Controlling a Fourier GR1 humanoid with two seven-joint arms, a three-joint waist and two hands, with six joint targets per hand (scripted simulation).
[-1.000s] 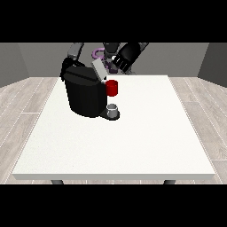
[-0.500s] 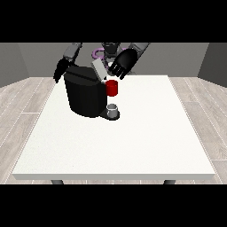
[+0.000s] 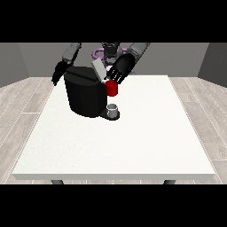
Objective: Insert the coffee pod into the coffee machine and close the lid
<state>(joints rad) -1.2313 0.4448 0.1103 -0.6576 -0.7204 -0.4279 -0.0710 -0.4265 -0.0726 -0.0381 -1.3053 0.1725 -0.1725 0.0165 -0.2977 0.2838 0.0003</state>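
While the lid stands raised, closing comes next, I'd guess.
The hand at the view's right is beside it atop the coffee machine; fingers look spread, holding nothing. Can't spot the pod. The other hand hangs behind the machine.

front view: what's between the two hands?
In the front view, the black coffee machine with its raised lid sits between the hand at the view's left and the hand at the view's right.
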